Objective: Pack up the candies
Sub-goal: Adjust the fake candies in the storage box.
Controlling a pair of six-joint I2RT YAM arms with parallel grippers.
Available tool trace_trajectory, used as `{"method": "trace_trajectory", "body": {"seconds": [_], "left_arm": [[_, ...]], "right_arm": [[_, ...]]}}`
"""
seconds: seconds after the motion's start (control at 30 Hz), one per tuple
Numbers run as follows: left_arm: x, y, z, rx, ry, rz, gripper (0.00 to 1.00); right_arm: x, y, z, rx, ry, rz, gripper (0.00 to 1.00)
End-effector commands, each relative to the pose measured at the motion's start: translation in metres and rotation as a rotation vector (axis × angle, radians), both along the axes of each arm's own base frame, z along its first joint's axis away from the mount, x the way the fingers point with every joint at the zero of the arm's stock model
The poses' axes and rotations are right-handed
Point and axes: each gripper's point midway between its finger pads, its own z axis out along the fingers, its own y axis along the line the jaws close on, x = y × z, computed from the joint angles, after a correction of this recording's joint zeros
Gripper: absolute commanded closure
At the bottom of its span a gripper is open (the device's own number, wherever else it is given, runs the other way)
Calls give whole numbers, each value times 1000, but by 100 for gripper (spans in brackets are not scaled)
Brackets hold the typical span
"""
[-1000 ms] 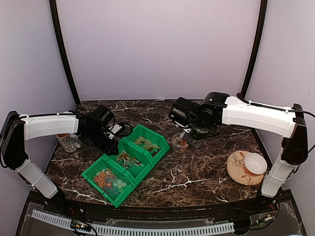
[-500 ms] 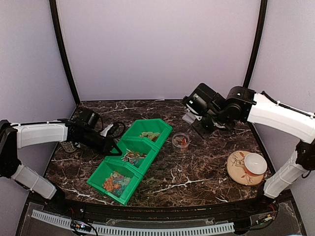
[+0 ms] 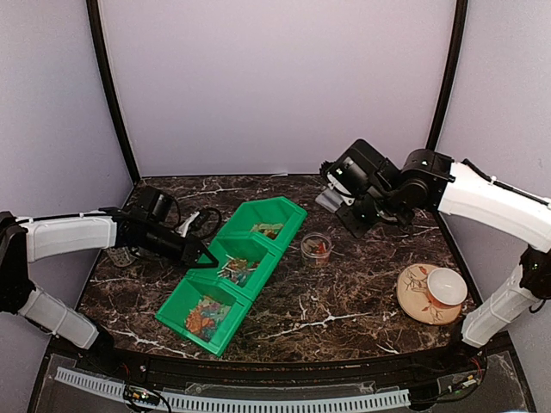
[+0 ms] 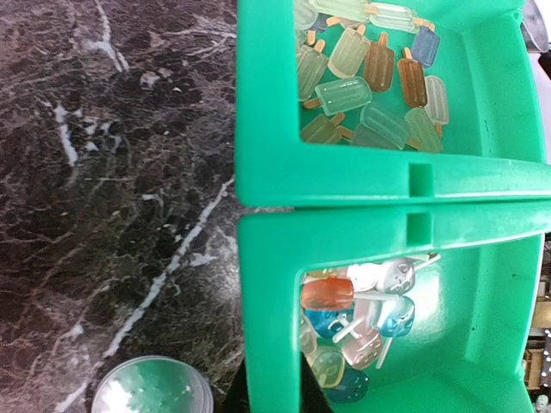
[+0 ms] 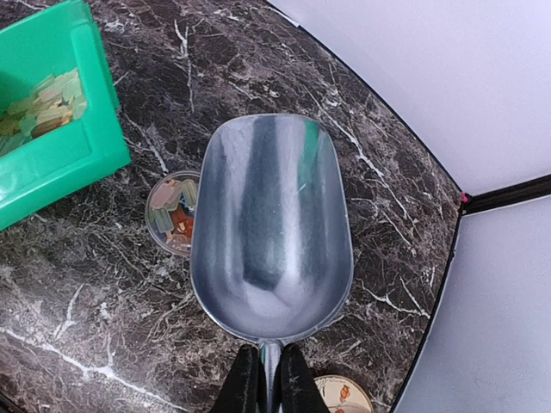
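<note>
Left gripper is clamped across a side wall of the green bins, three joined in a row. The pinched wall appears to belong to the middle bin, though the overhead view is too coarse to confirm. Candies lie inside the bins just ahead of its fingers, pale lolly shapes in one compartment and mixed colours in the next. Right gripper is closed on the handle of the metal scoop, raised off the table, its bowl empty. Beneath one edge of the scoop stands a small clear cup containing a few candies, apart from the bins
</note>
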Motion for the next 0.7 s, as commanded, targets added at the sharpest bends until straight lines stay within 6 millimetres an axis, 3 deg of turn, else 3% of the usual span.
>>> {"method": "trace_trajectory", "body": {"seconds": [0.0,0.13,0.37,0.53,0.67], "left_arm": [[16,15,15,148,-96,8,100],[14,25,6,216,-87,12,100],[7,26,-5,279,-71,-9,100],[-3,25,-15,314,-49,-34,100],[-9,25,-20,333,-39,-52,100]], "right_arm": [[-8,19,20,61,-24,99,100],[-21,37,19,30,-12,221,100],[-40,69,-2,-87,21,383,100],[-49,86,-6,-120,46,453,100],[-54,94,-28,-216,98,494,100]]}}
